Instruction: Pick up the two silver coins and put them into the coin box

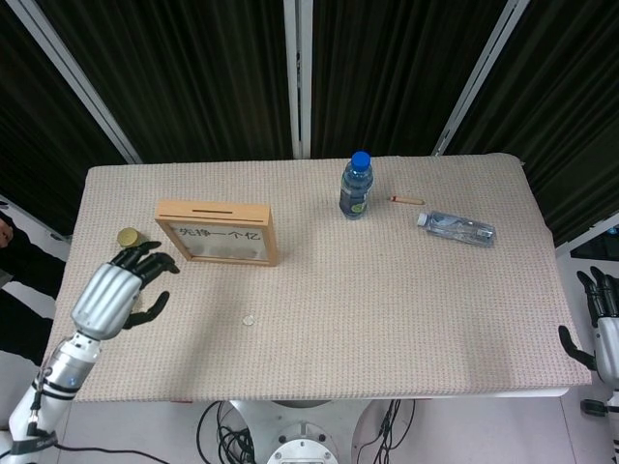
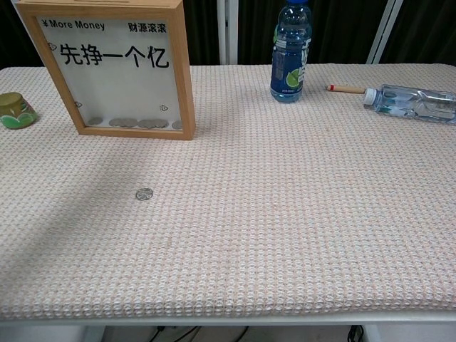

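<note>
Black curtains hang behind the table (image 1: 406, 319), which has a beige woven cover. One coin (image 1: 249, 320) lies on it, near the front, apart from the coin box (image 1: 220, 232) standing far left. My left hand (image 1: 116, 290) hovers at the left edge, fingers spread, holding nothing. My right hand (image 1: 602, 324) is off the right edge, empty, fingers apart.

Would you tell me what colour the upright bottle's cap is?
Blue; the upright bottle's cap shows best in the head view.
</note>
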`<state>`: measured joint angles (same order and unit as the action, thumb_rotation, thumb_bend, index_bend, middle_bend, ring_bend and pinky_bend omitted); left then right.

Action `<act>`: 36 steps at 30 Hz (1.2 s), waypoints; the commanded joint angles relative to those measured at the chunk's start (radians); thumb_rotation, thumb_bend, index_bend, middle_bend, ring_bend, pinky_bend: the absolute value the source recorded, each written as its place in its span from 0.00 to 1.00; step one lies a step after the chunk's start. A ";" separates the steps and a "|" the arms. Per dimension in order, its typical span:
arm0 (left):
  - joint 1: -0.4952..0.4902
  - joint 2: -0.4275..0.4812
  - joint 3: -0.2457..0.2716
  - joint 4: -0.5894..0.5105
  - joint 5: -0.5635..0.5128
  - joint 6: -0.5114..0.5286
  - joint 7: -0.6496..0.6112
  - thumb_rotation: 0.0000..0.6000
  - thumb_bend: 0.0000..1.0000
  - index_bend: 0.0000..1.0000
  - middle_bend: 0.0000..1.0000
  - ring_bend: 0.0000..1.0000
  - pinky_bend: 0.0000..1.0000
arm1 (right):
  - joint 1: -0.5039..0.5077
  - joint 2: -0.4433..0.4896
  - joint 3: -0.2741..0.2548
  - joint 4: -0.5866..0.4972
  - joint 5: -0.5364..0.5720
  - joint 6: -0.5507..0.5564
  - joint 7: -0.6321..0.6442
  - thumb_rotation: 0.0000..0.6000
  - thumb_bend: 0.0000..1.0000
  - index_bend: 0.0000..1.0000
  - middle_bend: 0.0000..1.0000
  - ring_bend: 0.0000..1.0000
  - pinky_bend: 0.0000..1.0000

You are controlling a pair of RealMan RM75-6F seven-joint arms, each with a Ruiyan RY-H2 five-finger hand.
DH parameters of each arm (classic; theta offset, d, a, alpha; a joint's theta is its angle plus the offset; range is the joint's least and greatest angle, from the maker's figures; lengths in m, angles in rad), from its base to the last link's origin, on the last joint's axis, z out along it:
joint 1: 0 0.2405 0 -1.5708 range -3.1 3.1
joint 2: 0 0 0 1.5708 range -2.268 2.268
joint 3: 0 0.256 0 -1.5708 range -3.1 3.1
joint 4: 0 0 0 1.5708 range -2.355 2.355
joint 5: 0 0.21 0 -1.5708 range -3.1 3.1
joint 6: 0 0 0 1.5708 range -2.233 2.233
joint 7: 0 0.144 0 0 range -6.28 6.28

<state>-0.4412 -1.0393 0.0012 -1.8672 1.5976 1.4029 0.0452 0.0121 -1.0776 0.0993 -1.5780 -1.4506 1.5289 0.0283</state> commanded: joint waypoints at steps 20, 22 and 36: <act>-0.037 -0.478 0.037 0.524 0.098 -0.145 -0.114 1.00 0.42 0.39 0.31 0.16 0.28 | -0.013 0.010 -0.007 -0.007 0.012 0.003 0.001 1.00 0.30 0.00 0.00 0.00 0.00; -0.045 -0.502 0.036 0.553 0.093 -0.160 -0.122 1.00 0.42 0.40 0.31 0.16 0.28 | -0.014 0.009 -0.007 -0.001 0.016 0.000 0.010 1.00 0.30 0.00 0.00 0.00 0.00; -0.088 -0.626 0.044 0.670 0.098 -0.216 -0.120 1.00 0.33 0.40 0.31 0.16 0.28 | -0.003 -0.001 -0.004 0.021 0.022 -0.024 0.031 1.00 0.30 0.00 0.00 0.00 0.00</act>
<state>-0.5243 -1.6563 0.0477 -1.2063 1.6955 1.1896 -0.0810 0.0090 -1.0788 0.0951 -1.5567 -1.4283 1.5044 0.0597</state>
